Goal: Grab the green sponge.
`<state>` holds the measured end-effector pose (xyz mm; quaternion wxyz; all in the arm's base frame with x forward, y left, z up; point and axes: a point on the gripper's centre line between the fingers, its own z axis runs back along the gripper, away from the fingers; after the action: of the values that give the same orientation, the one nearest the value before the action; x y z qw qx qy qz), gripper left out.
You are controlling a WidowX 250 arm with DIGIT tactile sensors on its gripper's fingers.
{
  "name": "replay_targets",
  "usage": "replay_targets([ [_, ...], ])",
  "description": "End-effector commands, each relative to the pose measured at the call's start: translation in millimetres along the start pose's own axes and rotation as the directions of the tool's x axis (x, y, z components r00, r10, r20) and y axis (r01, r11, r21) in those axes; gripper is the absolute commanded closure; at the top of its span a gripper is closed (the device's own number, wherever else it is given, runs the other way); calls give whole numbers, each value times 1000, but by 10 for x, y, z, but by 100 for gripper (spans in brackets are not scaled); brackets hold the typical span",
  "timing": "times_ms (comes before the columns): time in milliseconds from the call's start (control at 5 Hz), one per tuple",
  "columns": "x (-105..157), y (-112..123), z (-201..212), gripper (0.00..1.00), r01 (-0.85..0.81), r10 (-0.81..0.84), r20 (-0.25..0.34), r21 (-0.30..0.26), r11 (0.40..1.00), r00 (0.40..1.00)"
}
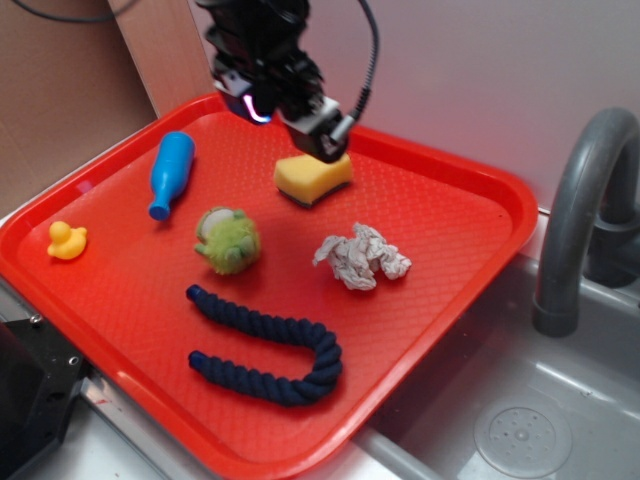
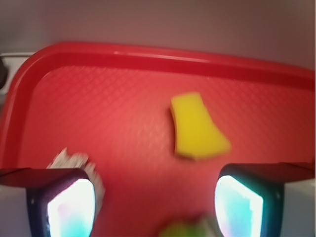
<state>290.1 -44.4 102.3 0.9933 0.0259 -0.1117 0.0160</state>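
Green sponge, a yellow foam block with its dark scouring face barely visible underneath, lies on the red plastic tray near the far rim, partly hidden in our exterior view by the black gripper, whose blurred fingers stand spread, holding nothing.
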Motion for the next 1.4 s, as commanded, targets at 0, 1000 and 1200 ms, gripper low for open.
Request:
replay_targets([
  [0, 238, 132, -520, 0, -19, 18, 16, 15, 1000, 1000],
  [1000, 11, 347, -426, 100, -11, 10, -21, -16, 1000, 1000],
  [1200, -37, 246, 94, 100, -18, 18, -29, -11, 1000, 999],
])
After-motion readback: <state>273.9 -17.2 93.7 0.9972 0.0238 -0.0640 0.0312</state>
